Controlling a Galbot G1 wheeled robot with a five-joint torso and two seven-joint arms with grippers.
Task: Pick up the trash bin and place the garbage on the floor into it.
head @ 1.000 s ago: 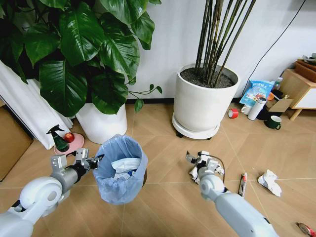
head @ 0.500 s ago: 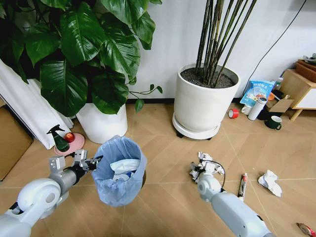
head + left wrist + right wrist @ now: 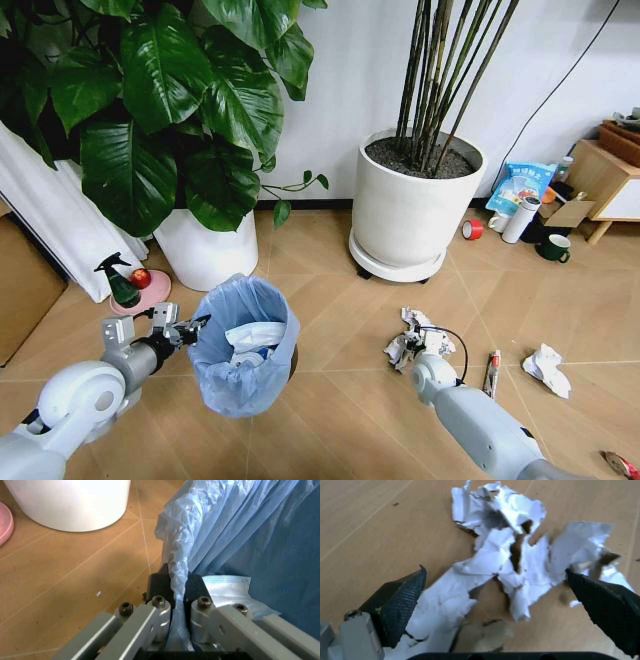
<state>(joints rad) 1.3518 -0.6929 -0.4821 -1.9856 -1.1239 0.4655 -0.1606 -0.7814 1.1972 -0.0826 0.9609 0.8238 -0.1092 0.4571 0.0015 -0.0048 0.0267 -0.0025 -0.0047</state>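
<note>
Bin (image 3: pixel 243 345) standing upright; left gripper (image 3: pixel 173 592) pinching its bag rim. Right gripper (image 3: pixel 507 600) gaping wide, straddling paper wad (image 3: pixel 512 560) right of bin.

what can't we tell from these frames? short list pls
- Trash bin: dark body hidden by its blue bag in the head view; the left wrist view shows just the left gripper clamped on the rim.
- Crumpled paper: partly covered by the right gripper in the head view; contact unclear.
- Red wrapper: cut by the head view's edge, too small to identify.
</note>
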